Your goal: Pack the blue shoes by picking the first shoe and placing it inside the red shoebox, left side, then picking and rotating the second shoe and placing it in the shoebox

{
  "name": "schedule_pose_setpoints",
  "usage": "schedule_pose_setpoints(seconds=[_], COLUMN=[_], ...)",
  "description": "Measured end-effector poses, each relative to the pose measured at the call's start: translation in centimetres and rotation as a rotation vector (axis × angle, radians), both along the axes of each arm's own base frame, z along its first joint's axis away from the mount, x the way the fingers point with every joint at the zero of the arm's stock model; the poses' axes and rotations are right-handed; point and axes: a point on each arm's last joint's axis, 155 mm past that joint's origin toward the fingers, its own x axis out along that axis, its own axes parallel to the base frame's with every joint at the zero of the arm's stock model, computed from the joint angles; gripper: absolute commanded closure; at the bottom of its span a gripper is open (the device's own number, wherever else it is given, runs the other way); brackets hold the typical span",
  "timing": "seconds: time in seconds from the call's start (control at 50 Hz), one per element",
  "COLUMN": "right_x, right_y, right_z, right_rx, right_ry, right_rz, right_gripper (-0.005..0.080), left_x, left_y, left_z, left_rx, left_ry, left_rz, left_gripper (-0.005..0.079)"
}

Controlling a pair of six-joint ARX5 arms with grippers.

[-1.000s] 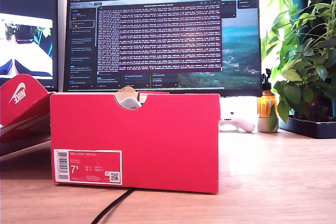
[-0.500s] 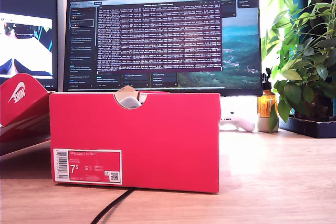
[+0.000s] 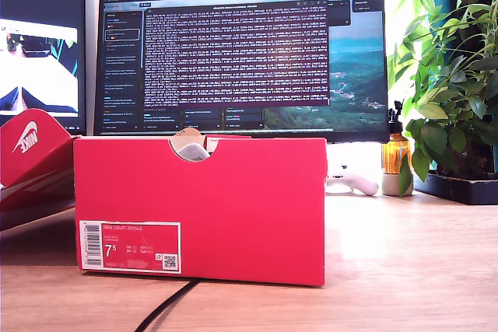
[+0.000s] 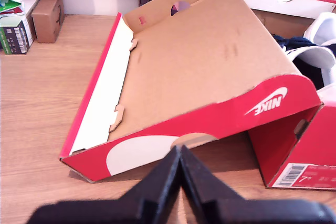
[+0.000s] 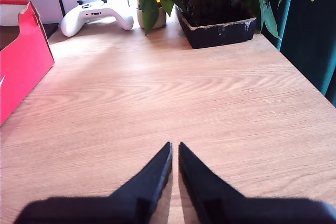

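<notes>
On the wooden desk (image 3: 412,270), at the middle of the exterior view: the red shoebox (image 3: 233,192), upright, open at the top, one red wall square to the camera. Carries a white size label (image 3: 130,246) low on that wall, toward the exterior view's left, and a half-round notch (image 3: 191,149) in the top edge. Shows through the notch a pale rounded shape, possibly part of a shoe; too little visible there to be sure.

In the first wrist view, more of the same: the blue shoes (image 4: 310,51) inside the shoebox (image 4: 315,145), seen as white upper and navy lining above the box wall. Cannot tell how the two lie against each other.

Just beside the box, on the exterior view's left, the red lid (image 3: 31,153), tilted, white swoosh on its side. Lies bare cardboard underside up in the first wrist view (image 4: 199,61).

My first gripper (image 4: 180,153): jaws pressed tip to tip, nothing between them, above the desk just before the lid's rim.

My second gripper (image 5: 174,148): jaws drawn almost together, only a thin slit left, empty, over bare desk well apart from the box.

Behind the box, a monitor (image 3: 241,44) full of text. On the exterior view's right, a white game controller (image 3: 354,183), an amber bottle (image 3: 394,153) and a potted plant (image 3: 451,75). Under the box front, a black cable (image 3: 163,309).
</notes>
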Motion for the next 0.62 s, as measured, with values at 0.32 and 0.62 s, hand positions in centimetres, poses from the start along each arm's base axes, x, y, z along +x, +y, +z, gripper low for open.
schedule_pose_setpoints(seconds=[0.32,0.62], right_x=[0.0,0.0], right_y=[0.0,0.0], right_z=[0.0,0.0], right_rx=[0.0,0.0], right_ry=[0.0,0.0], right_rz=[0.0,0.0], right_gripper=[0.0765,0.0765], left_x=[0.6,0.6], left_y=[3.6,6.1], left_z=[0.0,0.0], left_rx=[0.0,0.0], left_ry=[0.0,0.0], left_rz=[0.152,0.259], left_gripper=[0.0759,0.0759])
